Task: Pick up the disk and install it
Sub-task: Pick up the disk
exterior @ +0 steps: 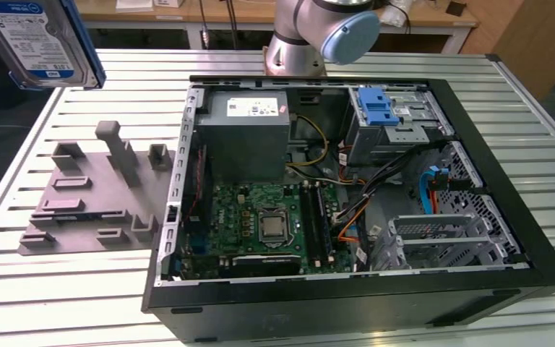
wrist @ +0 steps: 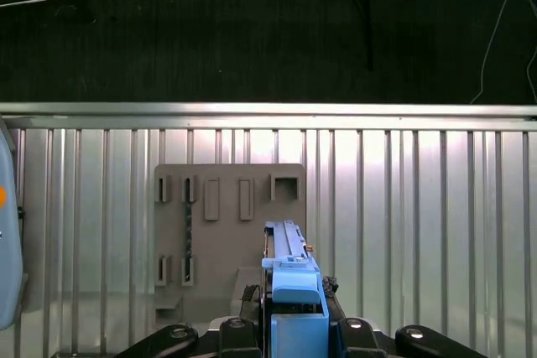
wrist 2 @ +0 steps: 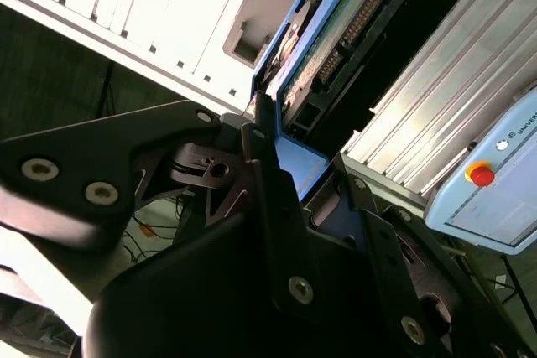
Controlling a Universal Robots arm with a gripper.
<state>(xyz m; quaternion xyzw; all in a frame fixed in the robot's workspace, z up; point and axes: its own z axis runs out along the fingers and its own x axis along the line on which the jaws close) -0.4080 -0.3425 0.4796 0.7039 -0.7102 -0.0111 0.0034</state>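
Observation:
The disk [exterior: 29,37], a silver-grey drive with a white-and-blue label in a blue carrier, hangs high above the table at the exterior view's far left. In the second wrist view my gripper [wrist 2: 275,150] is shut on the blue carrier's end, and the disk [wrist 2: 336,27] reaches away from the black fingers [wrist 2: 267,175] with its circuit board showing. Seen edge-on in the first wrist view, the disk [wrist: 290,278] stands up from my gripper [wrist: 295,326], over the grey fixture board [wrist: 226,232].
An open computer case [exterior: 509,217] lies on the slatted metal table [exterior: 56,303], with a motherboard, a power supply and a metal drive cage topped by a blue bracket [exterior: 379,108]. The grey fixture board [exterior: 95,195] lies beside it. The arm's base [exterior: 302,43] stands behind the case.

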